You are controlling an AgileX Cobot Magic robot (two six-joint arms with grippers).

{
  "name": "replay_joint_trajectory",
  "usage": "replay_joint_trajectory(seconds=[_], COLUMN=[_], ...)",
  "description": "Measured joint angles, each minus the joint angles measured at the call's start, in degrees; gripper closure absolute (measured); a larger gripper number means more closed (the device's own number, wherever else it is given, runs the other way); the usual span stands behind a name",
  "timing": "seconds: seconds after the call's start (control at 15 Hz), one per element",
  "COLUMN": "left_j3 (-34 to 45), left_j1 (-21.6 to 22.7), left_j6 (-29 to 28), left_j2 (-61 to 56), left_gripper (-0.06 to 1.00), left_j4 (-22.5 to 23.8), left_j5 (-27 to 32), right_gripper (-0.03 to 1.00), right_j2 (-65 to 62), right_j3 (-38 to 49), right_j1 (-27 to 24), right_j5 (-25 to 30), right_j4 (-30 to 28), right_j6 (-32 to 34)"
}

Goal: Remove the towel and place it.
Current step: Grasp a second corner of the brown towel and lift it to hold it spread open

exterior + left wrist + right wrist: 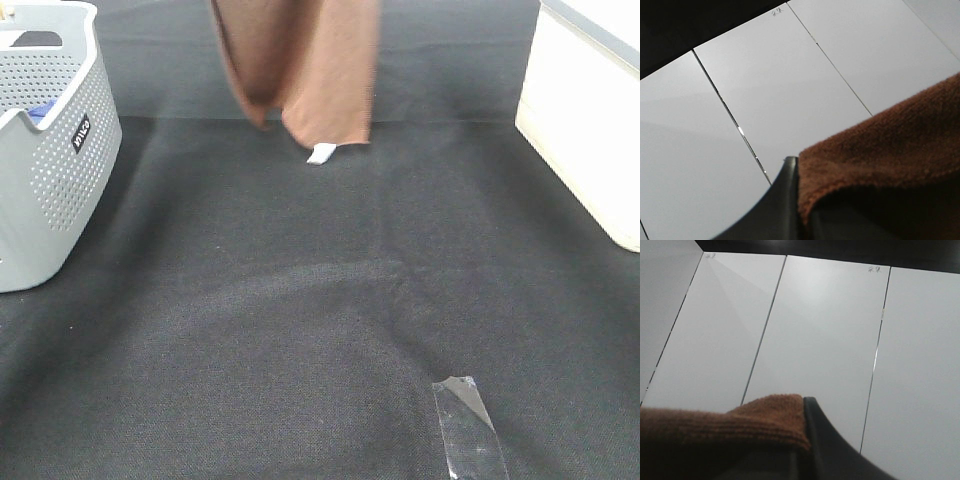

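Note:
The brown towel (300,65) hangs from above the top edge of the exterior high view, over the far middle of the black table. Its small white tag (322,153) dangles at the lower edge, near or on the cloth. Both grippers are out of that view. In the left wrist view a dark finger (782,200) presses against the towel's edge (880,155). In the right wrist view a dark finger (822,440) is against the towel's edge (740,422). Both appear shut on the towel, held high.
A grey perforated basket (50,150) stands at the left with a small blue item (38,110) inside. A white box (585,120) stands at the right. A strip of clear tape (468,428) lies on the black cloth near the front. White wall panels (765,90) fill both wrist views.

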Motion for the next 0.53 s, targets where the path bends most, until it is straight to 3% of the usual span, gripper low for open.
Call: replay_joint_trajectory(seconds=[0.27, 0.53], left_j3=[-8.08, -8.42], left_j1=[0.69, 0.69], left_j6=[0.29, 0.11], left_j2=[5.50, 6.76], left_gripper=[0.94, 0.94], left_j4=[-1.49, -1.43], left_j5=[0.57, 0.63], right_gripper=[0.96, 0.96], right_j2=[1.72, 2.75], right_j3=[-0.40, -0.52], right_j1=[-1.89, -3.21], right_j5=[-0.11, -0.17], right_j4=[-0.06, -0.57], right_j6=[1.89, 6.02])
